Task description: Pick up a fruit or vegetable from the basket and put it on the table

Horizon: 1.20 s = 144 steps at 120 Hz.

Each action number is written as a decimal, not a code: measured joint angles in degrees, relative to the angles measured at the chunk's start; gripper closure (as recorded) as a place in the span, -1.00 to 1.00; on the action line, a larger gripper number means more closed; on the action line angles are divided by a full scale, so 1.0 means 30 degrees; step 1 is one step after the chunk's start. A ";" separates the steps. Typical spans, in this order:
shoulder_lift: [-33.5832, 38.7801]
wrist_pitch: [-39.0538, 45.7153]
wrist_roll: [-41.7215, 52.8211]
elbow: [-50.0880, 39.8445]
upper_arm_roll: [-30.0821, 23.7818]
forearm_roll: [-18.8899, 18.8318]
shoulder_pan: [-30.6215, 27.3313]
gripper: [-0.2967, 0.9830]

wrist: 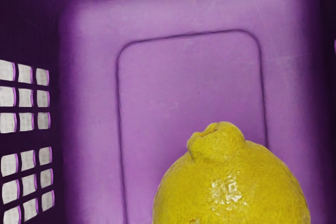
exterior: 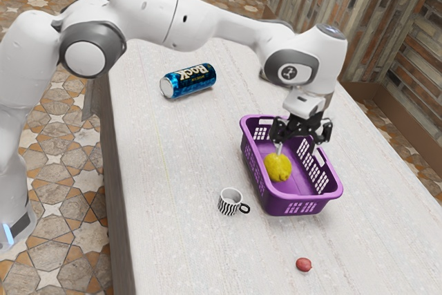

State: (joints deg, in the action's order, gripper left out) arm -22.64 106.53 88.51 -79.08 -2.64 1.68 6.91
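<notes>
Over the purple basket, with its fingertips down at the rim's level, my gripper stands open. A yellow lemon lies inside, at the basket wall on the exterior view's left, just below one of the fingers. Nothing is held between the fingers. In the wrist view the lemon is large and close under the hand, its knobbed end showing, with the basket's floor beyond it.
A zebra-striped mug stands beside the basket. A small red fruit lies on the table nearer the camera. A blue can lies on its side farther back. The basket's walls surround the lemon.
</notes>
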 joint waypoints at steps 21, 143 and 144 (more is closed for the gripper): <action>-0.0222 0.0475 0.0481 -0.0510 0.0383 0.0109 -0.0082 -0.53; 0.0586 0.2762 0.1686 -0.3783 0.0384 0.0200 -0.0184 -0.53; 0.0587 0.2780 0.1693 -0.3791 0.0385 0.0195 -0.0182 -0.53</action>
State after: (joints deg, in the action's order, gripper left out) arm -20.88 114.87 93.59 -90.46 -1.49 2.26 6.37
